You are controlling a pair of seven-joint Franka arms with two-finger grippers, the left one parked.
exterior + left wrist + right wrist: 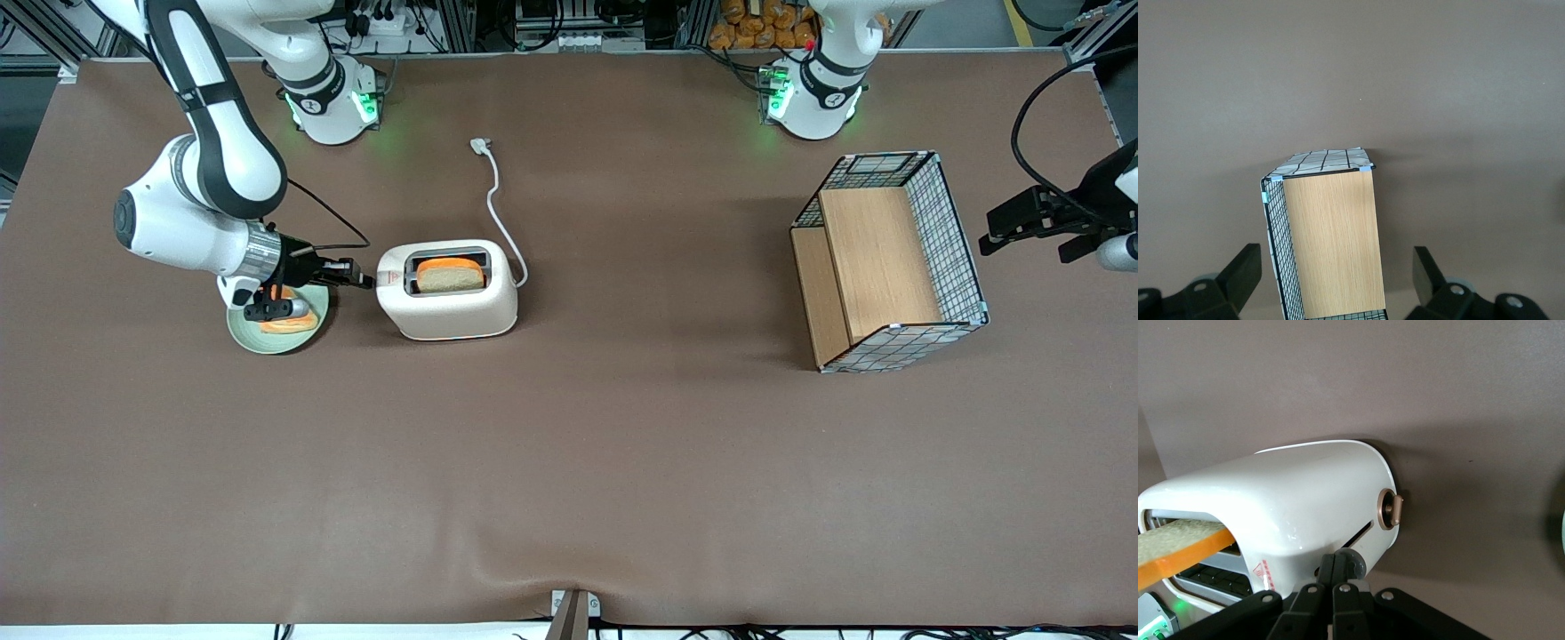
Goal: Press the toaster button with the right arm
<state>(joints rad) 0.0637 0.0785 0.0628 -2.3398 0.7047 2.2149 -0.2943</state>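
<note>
The cream-white toaster (449, 293) stands on the brown table with a slice of bread with an orange edge (451, 274) in its slot. Its white cord (500, 209) runs away from the front camera to a plug. My right arm (209, 191) reaches in from the working arm's end. Its black gripper (364, 280) is shut, fingertips together, at the toaster's end face. In the right wrist view the shut gripper (1335, 561) rests on the grey round lever knob (1353, 563) on the toaster (1291, 500). A round dial (1390, 509) sits on the same end face.
A green plate (277, 331) with orange-edged bread lies under my wrist, beside the toaster. A wire-mesh wooden basket (889, 262) stands toward the parked arm's end; it also shows in the left wrist view (1328, 233).
</note>
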